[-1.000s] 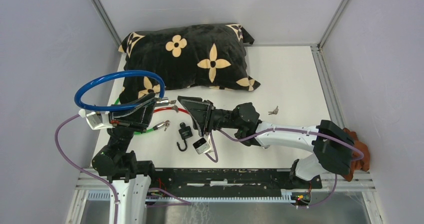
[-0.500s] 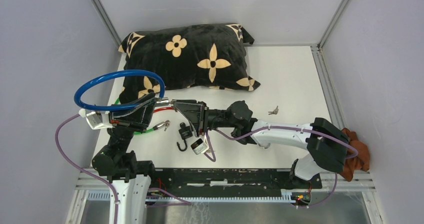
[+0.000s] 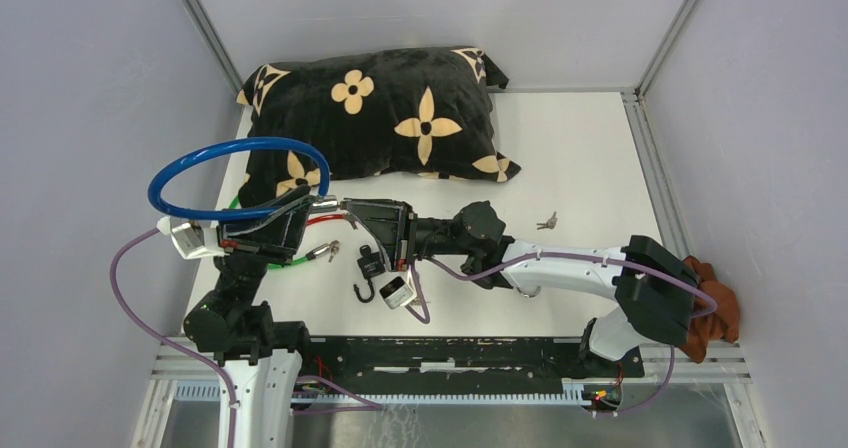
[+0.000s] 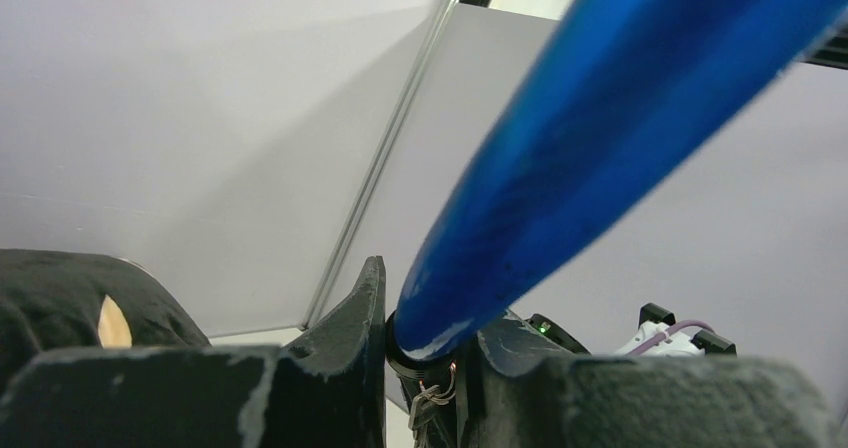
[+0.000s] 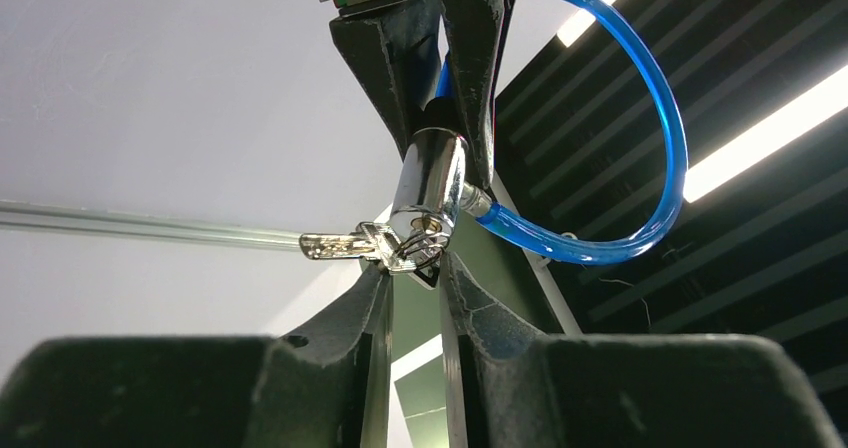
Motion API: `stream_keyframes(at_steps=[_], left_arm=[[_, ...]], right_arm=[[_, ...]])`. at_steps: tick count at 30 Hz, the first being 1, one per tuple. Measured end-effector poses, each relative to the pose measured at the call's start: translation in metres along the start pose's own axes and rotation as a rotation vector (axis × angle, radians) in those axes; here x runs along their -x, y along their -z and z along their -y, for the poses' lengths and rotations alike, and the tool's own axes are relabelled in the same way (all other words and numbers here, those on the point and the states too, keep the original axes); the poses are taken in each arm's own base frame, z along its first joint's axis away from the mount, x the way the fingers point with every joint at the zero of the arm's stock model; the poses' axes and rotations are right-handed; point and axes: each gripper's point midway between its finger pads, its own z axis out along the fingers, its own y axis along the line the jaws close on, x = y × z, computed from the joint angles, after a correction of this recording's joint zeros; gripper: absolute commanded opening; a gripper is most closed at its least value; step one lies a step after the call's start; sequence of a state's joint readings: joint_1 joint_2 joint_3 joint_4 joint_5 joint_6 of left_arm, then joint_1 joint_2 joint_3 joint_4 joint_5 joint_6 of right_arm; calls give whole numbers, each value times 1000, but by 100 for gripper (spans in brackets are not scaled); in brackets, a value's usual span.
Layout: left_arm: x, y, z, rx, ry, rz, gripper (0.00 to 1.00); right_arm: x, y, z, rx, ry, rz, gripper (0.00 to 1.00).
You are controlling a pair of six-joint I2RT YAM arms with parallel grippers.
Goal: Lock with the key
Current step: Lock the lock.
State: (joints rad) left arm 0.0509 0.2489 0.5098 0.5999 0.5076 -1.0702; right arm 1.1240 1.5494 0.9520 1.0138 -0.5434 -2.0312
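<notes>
A blue cable lock (image 3: 240, 148) is held up in a loop above the table's left side. My left gripper (image 3: 300, 208) is shut on its chrome cylinder (image 3: 325, 205); in the left wrist view the blue cable (image 4: 600, 138) runs out from between that gripper's (image 4: 425, 318) fingers. A bunch of keys (image 5: 345, 245) hangs at the cylinder's (image 5: 430, 183) keyhole end. My right gripper (image 3: 350, 208) faces the cylinder end on. In the right wrist view its fingertips (image 5: 415, 268) stand nearly together on the inserted key's head.
A black pillow with cream flowers (image 3: 380, 108) lies at the back. A black padlock (image 3: 371, 263), a green cable (image 3: 290, 260) and a red cable (image 3: 330, 220) lie below the grippers. Loose keys (image 3: 546, 222) lie to the right. A brown cloth (image 3: 715, 308) sits at the right edge.
My right gripper has moved slightly left at the lock cylinder and narrowed its jaws around the key. The left arm and the blue lock have stayed put.
</notes>
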Motion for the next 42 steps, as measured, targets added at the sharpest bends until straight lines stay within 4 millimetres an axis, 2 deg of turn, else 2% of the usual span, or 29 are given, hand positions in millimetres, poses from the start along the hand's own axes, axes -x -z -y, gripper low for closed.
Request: stream_keyframes(at_steps=[5, 12, 18, 24, 29, 34, 42], left_arm=[[0, 0, 3, -15, -7, 0, 2], [-3, 4, 24, -101, -38, -29, 2], [0, 6, 35, -145, -57, -22, 2], [-1, 7, 33, -138, -51, -18, 2], [-3, 7, 30, -128, -43, -26, 2], [-9, 8, 23, -108, -26, -50, 2], [-8, 8, 23, -108, -29, -44, 2]], right_arm=[[4, 1, 8, -3, -6, -22, 14], [15, 9, 25, 86, -75, 5, 14], [19, 7, 34, 155, -137, 51, 18], [21, 6, 32, 158, -218, 34, 26], [27, -1, 39, 112, -291, 43, 28], [34, -8, 48, 76, -328, 69, 19], [31, -10, 45, 85, -485, 50, 14]])
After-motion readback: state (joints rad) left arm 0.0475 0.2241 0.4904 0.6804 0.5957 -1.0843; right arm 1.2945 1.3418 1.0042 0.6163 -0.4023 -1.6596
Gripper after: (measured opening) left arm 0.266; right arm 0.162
